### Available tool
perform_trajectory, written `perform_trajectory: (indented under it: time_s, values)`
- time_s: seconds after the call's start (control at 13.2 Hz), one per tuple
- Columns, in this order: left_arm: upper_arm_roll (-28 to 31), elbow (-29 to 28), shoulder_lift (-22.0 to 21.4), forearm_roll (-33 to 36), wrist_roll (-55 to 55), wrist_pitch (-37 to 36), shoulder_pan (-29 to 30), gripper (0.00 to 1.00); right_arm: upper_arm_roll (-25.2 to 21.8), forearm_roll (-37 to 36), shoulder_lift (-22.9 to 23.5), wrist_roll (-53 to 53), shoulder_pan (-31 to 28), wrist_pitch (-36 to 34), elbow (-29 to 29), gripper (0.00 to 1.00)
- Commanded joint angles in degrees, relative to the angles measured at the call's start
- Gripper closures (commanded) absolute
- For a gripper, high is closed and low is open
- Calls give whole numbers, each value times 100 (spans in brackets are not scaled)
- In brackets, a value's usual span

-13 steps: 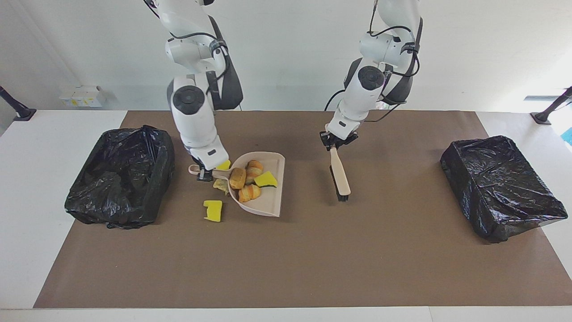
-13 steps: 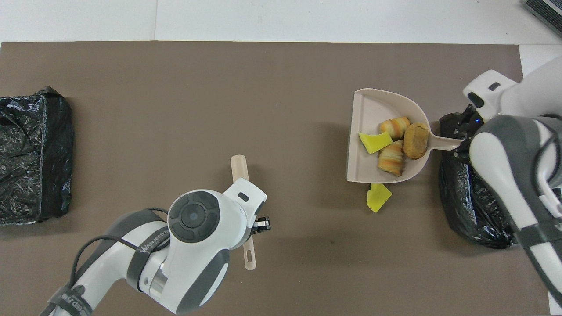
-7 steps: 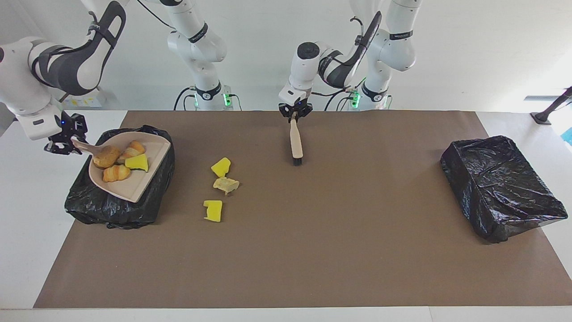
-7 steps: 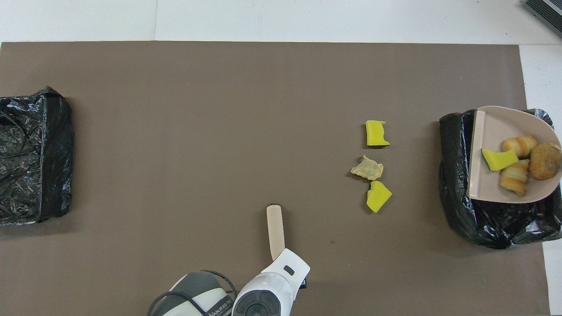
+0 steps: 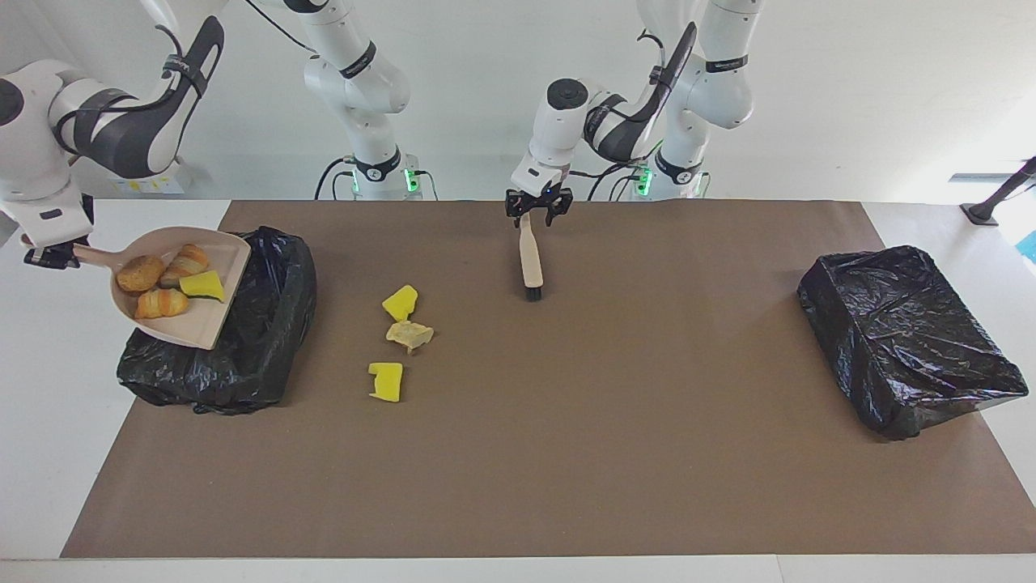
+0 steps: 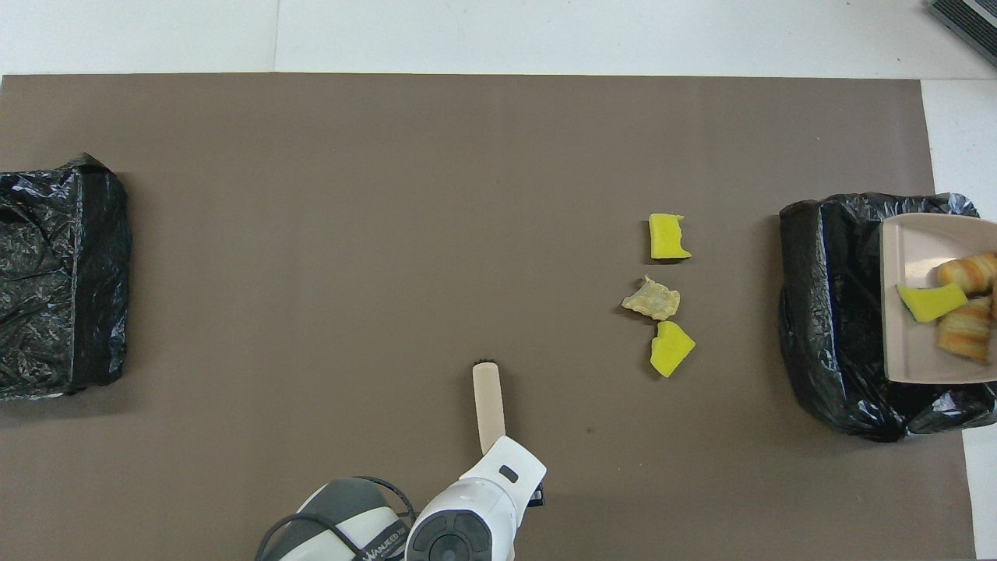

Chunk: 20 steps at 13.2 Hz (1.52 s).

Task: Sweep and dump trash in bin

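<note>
Found a brown mat (image 5: 566,470) over the table. Found a black-bagged bin (image 5: 906,340) at the left arm's end, well apart from both grippers. Found a second bin (image 5: 259,324) at the right arm's end, just beside and below the right gripper (image 5: 53,253). Could not make out anything inside either bin.

Saw that gripper over the white table, pinched tight on the handle of a beige dustpan (image 5: 194,324). Saw the pan held up, tilted, over the second bin's outer rim. Counted four pieces of trash (image 5: 162,303) in the pan, close to the gripper: a brown lump (image 5: 140,274), two bread rolls (image 5: 184,261) and a yellow foam wedge (image 5: 202,286).

Saw the left gripper (image 5: 537,212) low over the mat, at the handle end of a brush (image 5: 530,259) with its bristles down on the mat. Could not tell whether gripped or let go.

Noted, lying on the mat between the two grippers, two yellow chunks (image 5: 400,302) with a pale lump (image 5: 409,333) between them, all well apart from the pan.
</note>
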Motion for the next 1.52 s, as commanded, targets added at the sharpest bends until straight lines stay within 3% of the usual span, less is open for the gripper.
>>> perform_trajectory:
  time_s: [0.0, 0.15, 0.53, 0.83, 1.29, 1.44]
  values:
    - [-11, 412, -10, 101, 422, -322, 700, 0, -3, -381, 0, -141, -19, 137, 16, 100]
    - [-11, 842, 34, 110, 836, -849, 1202, 0, -3, -601, -35, -80, 7, 356, -133, 100]
    - [15, 1511, 227, 171, 2769, -1237, 2388, 0, 6, -1305, -193, 263, 157, 621, -485, 100]
    - [33, 2793, 578, 417, 4305, -2624, 3320, 0, 6, -1393, -211, 254, 210, 560, -503, 100]
    - [50, 3489, 544, 496, 6248, -3539, 4674, 0, 41, -1393, -535, -131, 227, 236, -486, 100]
    - [59, 3735, 544, 672, 6384, -3856, 4904, 0, 41, -1393, -720, -299, 280, 86, -477, 100]
